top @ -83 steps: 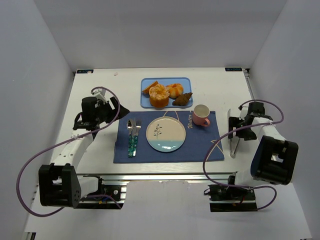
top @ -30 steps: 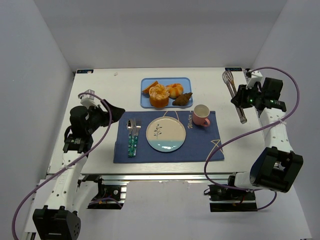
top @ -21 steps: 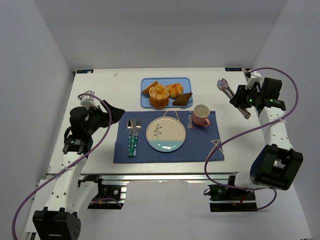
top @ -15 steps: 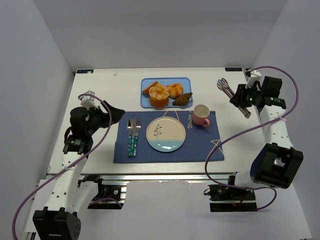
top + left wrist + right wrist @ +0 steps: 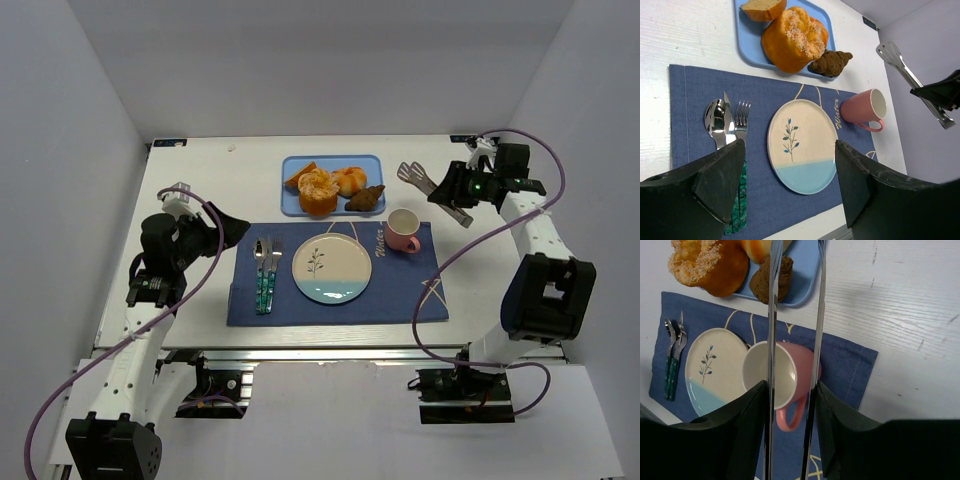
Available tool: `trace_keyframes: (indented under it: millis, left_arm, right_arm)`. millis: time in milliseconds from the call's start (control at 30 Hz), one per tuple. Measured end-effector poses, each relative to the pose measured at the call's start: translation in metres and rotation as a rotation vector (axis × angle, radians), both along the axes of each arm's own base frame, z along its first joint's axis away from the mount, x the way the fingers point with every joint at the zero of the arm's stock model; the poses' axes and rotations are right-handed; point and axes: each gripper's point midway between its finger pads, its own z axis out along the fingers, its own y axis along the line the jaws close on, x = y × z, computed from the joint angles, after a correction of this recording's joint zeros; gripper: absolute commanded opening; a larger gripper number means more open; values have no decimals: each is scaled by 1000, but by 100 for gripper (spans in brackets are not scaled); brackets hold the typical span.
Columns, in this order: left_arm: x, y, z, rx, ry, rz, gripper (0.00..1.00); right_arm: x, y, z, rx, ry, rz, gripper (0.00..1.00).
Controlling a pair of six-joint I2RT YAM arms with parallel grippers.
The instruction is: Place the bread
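The bread point(image 5: 366, 198) is a small dark brown ridged pastry at the front right corner of the blue tray point(image 5: 291, 165); it also shows in the left wrist view point(image 5: 830, 62) and the right wrist view point(image 5: 771, 280). My right gripper point(image 5: 460, 190) is shut on a pair of metal tongs point(image 5: 428, 186), held in the air right of the tray and behind the pink cup point(image 5: 403, 230). In the right wrist view the tong arms point(image 5: 771, 340) stand apart between my fingers and point at the bread. My left gripper point(image 5: 235, 228) hangs open and empty left of the placemat.
A large sugared muffin point(image 5: 318, 191), a round bun point(image 5: 350, 179) and an orange wedge point(image 5: 299, 177) share the tray. On the blue placemat point(image 5: 410, 290) lie a plate point(image 5: 331, 268) and a knife, spoon and fork point(image 5: 266, 270). White walls enclose the table.
My right arm has swung the tongs left from the table's right edge toward the tray, their tips now higher than the bread. The left arm has held still over the last second.
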Motion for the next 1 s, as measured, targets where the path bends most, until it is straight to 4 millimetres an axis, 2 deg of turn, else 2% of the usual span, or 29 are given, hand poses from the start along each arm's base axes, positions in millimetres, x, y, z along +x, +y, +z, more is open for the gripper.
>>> trace_keyframes:
  millis: [200,367,567,1000]
  left_arm:
    - [-1,1,-8,2,35,4,82]
    - [-1,1,-9,-8,48,11,82]
    - [-1,2,-10,-12,55,23,82]
    - [-1,3,-11,-16,66,31,82]
  right_arm:
    - [15,16,-28,105,138,-28,47]
    - [28,32,-34,158,174,-22,48]
    - [28,50,-35,191,199,-2,49]
    - [31,54,-51,201,242,-11,49]
